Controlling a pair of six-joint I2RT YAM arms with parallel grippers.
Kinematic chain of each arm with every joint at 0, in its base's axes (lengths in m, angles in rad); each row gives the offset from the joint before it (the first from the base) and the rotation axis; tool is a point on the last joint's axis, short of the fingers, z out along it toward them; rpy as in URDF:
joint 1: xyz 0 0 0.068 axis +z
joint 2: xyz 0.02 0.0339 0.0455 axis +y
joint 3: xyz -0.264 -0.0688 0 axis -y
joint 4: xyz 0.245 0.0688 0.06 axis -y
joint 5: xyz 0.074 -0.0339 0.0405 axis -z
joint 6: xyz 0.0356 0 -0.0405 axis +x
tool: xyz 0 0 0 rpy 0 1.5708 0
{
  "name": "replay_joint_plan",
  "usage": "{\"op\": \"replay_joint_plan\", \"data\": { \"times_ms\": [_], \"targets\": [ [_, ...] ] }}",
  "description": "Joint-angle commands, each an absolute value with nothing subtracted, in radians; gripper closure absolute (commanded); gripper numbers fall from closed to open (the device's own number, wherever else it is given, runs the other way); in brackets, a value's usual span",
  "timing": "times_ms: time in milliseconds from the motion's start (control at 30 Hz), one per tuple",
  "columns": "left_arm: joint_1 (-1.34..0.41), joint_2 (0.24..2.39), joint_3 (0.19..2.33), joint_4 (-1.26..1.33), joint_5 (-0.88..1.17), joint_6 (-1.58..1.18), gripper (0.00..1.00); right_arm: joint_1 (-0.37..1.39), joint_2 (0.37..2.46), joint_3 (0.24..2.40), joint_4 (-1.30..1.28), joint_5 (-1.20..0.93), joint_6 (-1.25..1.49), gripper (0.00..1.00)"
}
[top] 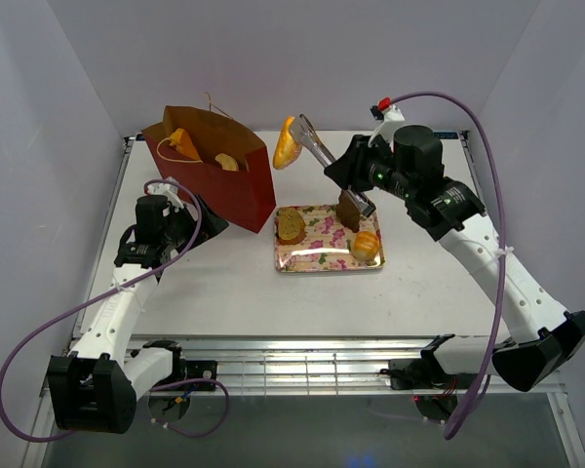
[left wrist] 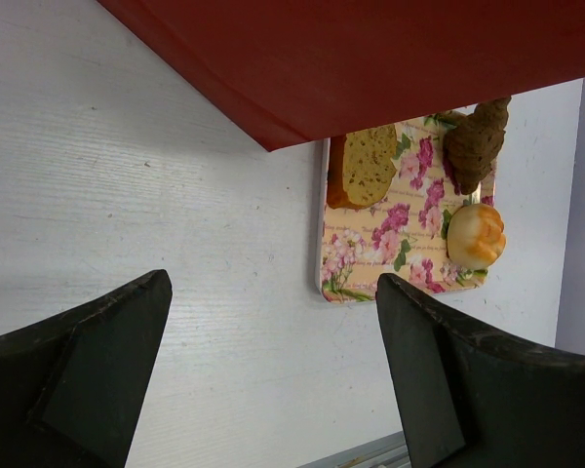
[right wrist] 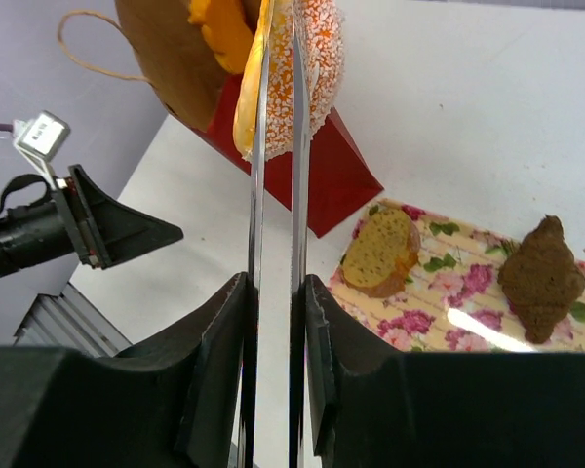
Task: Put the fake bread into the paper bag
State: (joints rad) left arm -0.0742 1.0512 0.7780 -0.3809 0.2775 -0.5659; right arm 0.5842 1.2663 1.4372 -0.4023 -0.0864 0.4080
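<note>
My right gripper is shut on metal tongs. The tongs pinch an orange sprinkled bread in the air, just right of the dark red paper bag and near its open top. Two pastries lie inside the bag. A toast slice, a brown croissant and a round roll lie on the floral tray. My left gripper is open and empty, low beside the bag's front.
The floral tray sits right of the bag's front corner, mid-table. The bag's cord handles are at its near and far rims. Grey walls close in the table on three sides.
</note>
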Motion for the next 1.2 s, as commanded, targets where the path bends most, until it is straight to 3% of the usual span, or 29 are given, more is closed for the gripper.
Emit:
{"op": "replay_joint_plan", "data": {
  "times_ms": [0, 1033, 1167],
  "targets": [
    [-0.077, 1.028, 0.776, -0.365, 0.282, -0.565, 0.04, 0.588, 1.298, 1.526, -0.335, -0.147, 0.403, 0.68],
    [-0.077, 1.026, 0.775, -0.364, 0.296, -0.566, 0.04, 0.620, 1.626, 1.749, -0.161, -0.327, 0.531, 0.67],
    [-0.078, 1.025, 0.772, -0.364, 0.298, -0.568, 0.04, 0.621, 1.641, 1.746, -0.163, -0.321, 0.529, 0.61]
  ]
}}
